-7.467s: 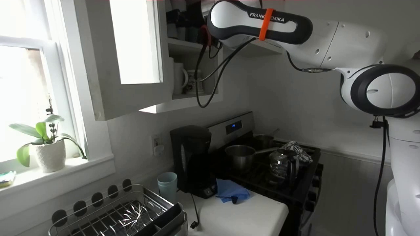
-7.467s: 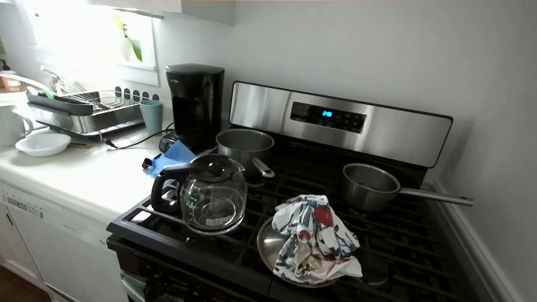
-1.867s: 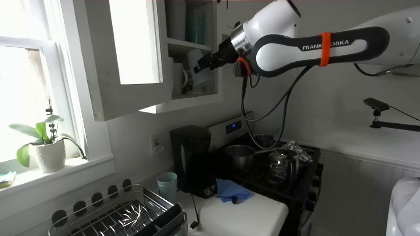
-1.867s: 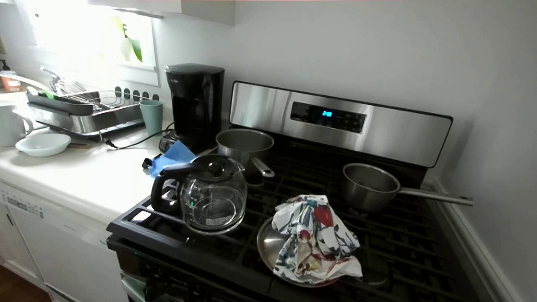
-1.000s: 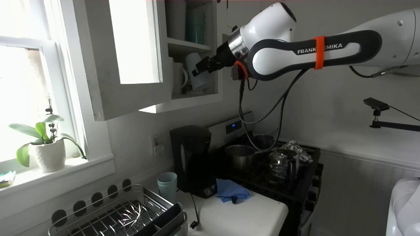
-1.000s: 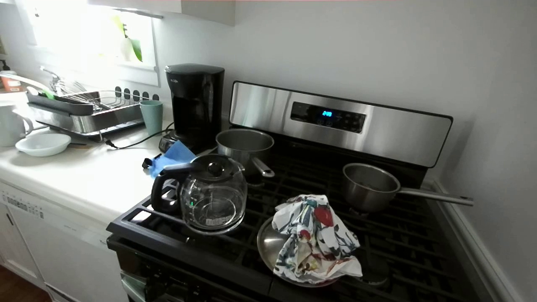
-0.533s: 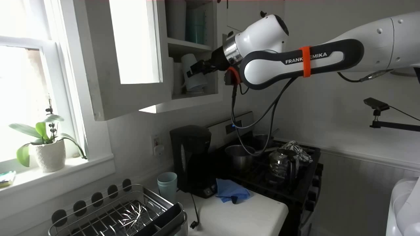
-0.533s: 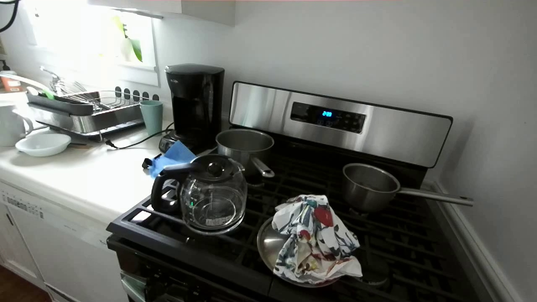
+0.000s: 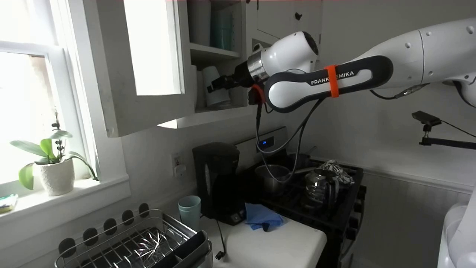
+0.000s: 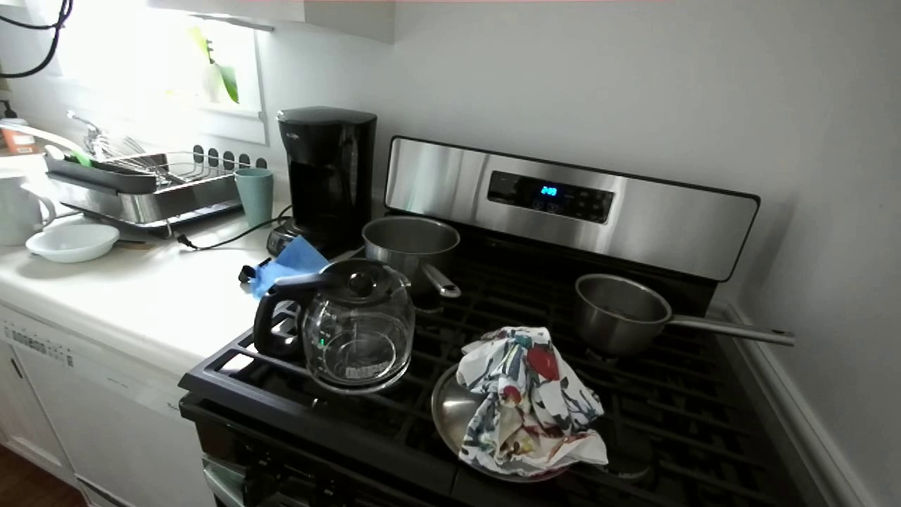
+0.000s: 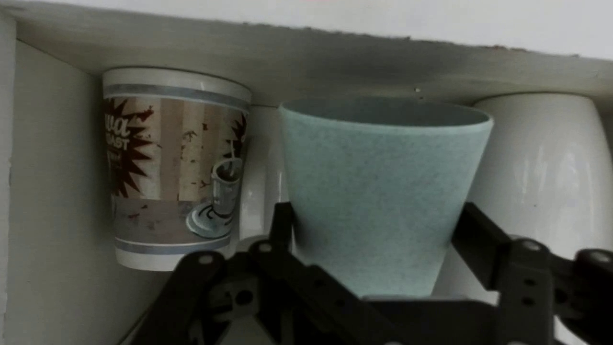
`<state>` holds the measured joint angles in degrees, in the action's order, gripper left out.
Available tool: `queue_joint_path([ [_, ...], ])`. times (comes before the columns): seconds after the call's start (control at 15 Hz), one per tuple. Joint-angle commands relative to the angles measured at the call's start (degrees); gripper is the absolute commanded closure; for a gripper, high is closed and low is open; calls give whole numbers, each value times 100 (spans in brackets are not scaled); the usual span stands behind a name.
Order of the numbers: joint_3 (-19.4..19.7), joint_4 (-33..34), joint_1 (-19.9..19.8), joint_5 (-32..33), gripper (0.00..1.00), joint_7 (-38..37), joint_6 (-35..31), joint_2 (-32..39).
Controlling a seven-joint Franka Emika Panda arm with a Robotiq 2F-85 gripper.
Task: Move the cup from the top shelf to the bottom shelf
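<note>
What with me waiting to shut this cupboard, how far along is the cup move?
Done: the pale blue-green cup is off the top shelf, below that board. In hand: the tool grips it from both sides in the wrist view. Left: it leans in an exterior view and I can't tell whether its base touches the bottom shelf, so likely set it upright there, release and back out.

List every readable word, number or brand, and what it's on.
"FRANK": robot arm, then orange strap
"EMIKA": same arm
"ua" or "va": printed cup, partial
"OAST": same cup, partial
Too small or blurred: cup's small print, stove display, coffee maker logo, carafe marks, dishwasher panel.
</note>
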<state>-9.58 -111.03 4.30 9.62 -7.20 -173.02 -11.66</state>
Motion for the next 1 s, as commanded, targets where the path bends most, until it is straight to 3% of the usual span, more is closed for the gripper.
queue_joint_path([
  [0.0,-69,-48,-77,137,41,-91,-370,92],
  [0.93,-55,-85,-49,90,41,-34,-807,409],
])
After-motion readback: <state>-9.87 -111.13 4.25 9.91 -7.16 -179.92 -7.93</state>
